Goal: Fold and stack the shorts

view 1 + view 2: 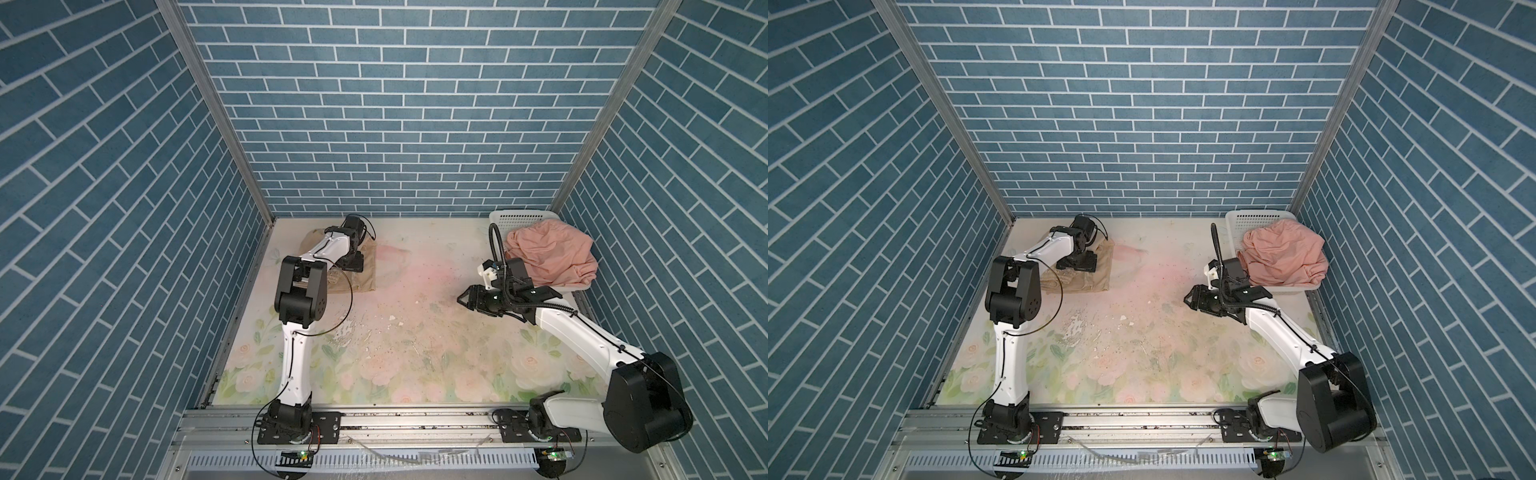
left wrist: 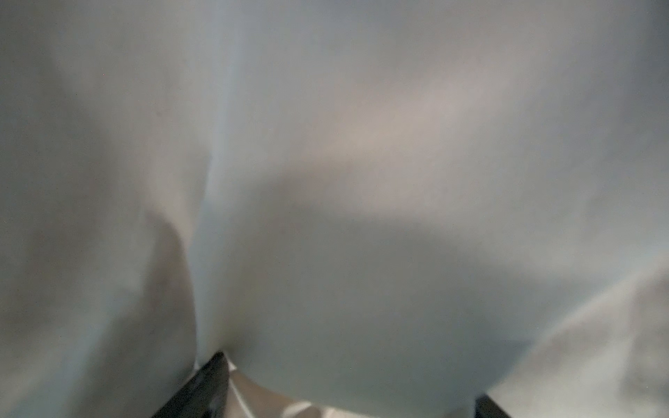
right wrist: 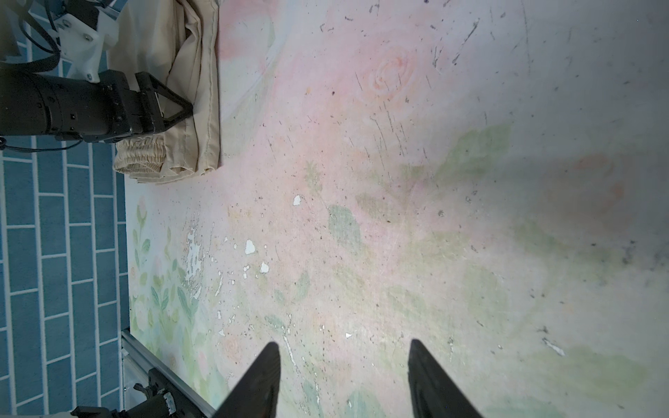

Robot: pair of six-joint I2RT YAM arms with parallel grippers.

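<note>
Closest to the lens: bulky black elbow of right arm (image 1: 644, 411), white forearm stretched low over table (image 1: 415, 340). Floral print there, worn, scratched, paint chipped. White perforated basket (image 1: 519, 218) in the far right corner, holding salmon pink shorts (image 1: 548, 253), crumpled and soft, clear of both grippers' fingers. Beige-tan shorts (image 1: 368, 276) folded flat at far left (gathered elastic waist showing), directly beneath left gripper (image 2: 351, 374): fingers spread wide, tips down on the cloth. Left arm (image 1: 297, 332) upright, then bent forward over them. Right gripper (image 3: 343, 342) hovering, fingers parted over bare table, holding nothing.
</note>
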